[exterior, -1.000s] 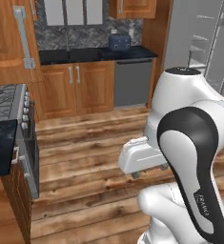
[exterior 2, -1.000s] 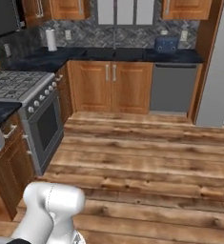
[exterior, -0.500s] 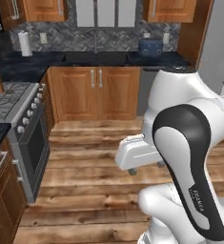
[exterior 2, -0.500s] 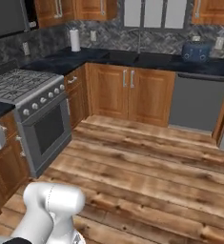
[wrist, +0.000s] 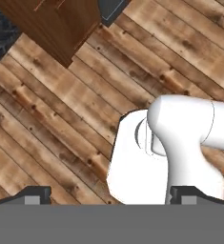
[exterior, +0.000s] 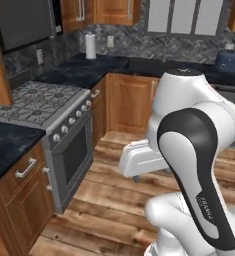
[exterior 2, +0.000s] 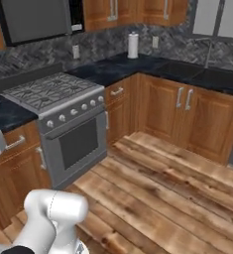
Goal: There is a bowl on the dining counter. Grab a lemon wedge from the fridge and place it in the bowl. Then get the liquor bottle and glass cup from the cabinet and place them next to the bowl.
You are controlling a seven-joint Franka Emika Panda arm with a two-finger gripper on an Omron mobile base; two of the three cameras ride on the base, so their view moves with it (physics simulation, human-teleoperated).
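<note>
The two-finger gripper (wrist: 108, 194) points down at the wooden plank floor (wrist: 61, 119), its dark tips set wide apart with nothing between them. Beyond it stands a steel gas stove (exterior: 54, 120) between brown wooden drawer units (exterior: 19, 200); a white paper towel roll (exterior 2: 133, 45) stands on the dark worktop past the stove.

Dark marble worktop (exterior: 84, 70), paper towel roll (exterior: 90, 46) upright on it, plank floor (exterior 2: 177, 198)

Orange-brown wood cabinets (exterior 2: 187, 114), grey stove (exterior: 54, 115), black veined counter (exterior 2: 152, 67)
</note>
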